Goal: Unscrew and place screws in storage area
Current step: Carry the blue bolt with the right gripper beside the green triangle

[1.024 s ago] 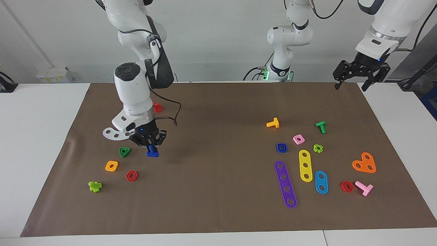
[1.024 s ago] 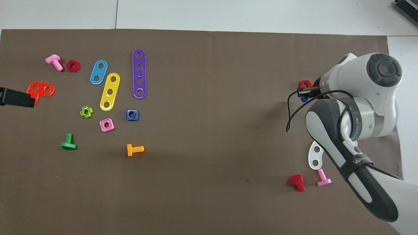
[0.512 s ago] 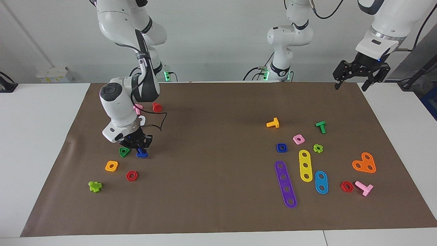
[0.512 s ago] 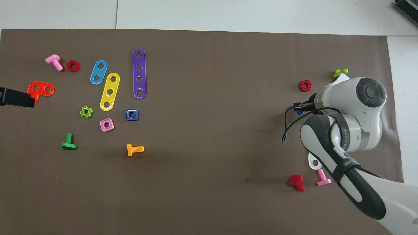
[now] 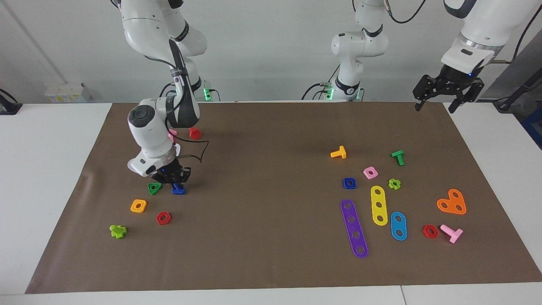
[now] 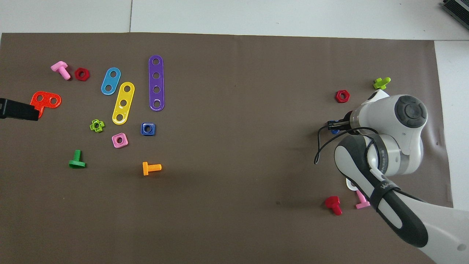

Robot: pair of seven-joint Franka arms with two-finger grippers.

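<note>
Beside the green triangle nut point(image 5: 154, 188), right gripper point(image 5: 175, 181) holds blue screw point(image 5: 178, 189).

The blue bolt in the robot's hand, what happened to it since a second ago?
The right hand carried the blue bolt down and toward the green triangle nut. The bolt now sits on the brown mat beside that nut, and the hand is low over it; I cannot tell if it has let go. The left hand waits raised over the mat's corner, unmoved, and the other pieces stayed put.
</note>
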